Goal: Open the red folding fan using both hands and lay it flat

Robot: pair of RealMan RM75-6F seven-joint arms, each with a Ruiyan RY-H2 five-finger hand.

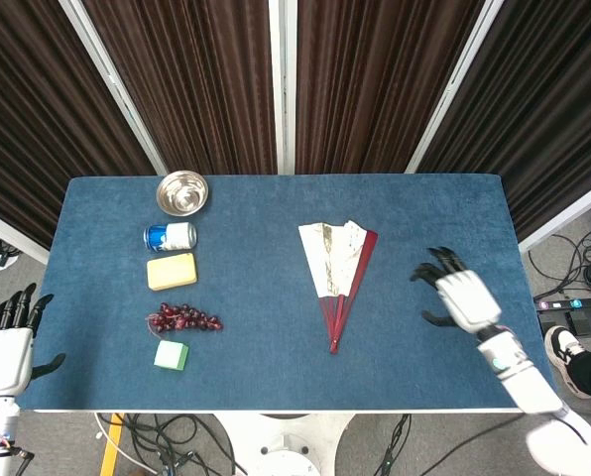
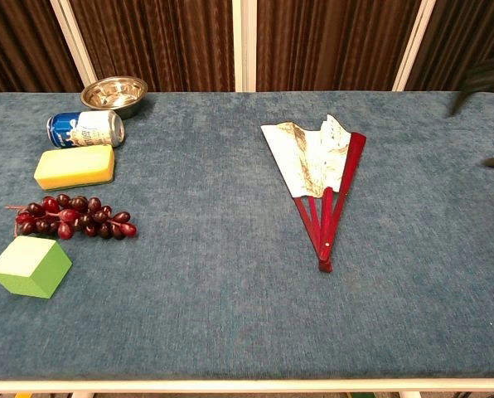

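The red folding fan (image 1: 338, 275) (image 2: 319, 177) lies partly spread on the blue table, red ribs meeting at a pivot toward the front edge, its pale leaf crumpled at the far end. My right hand (image 1: 458, 296) hovers over the table to the right of the fan, fingers spread, holding nothing. In the chest view only blurred dark fingertips (image 2: 484, 79) show at the right edge. My left hand (image 1: 8, 342) stays off the table's left front corner, fingers apart and empty.
Along the left side sit a steel bowl (image 1: 181, 192), a blue can (image 1: 171, 236) on its side, a yellow sponge (image 1: 172, 270), a bunch of dark red grapes (image 1: 184, 319) and a green cube (image 1: 172, 355). Dark curtains hang behind the table.
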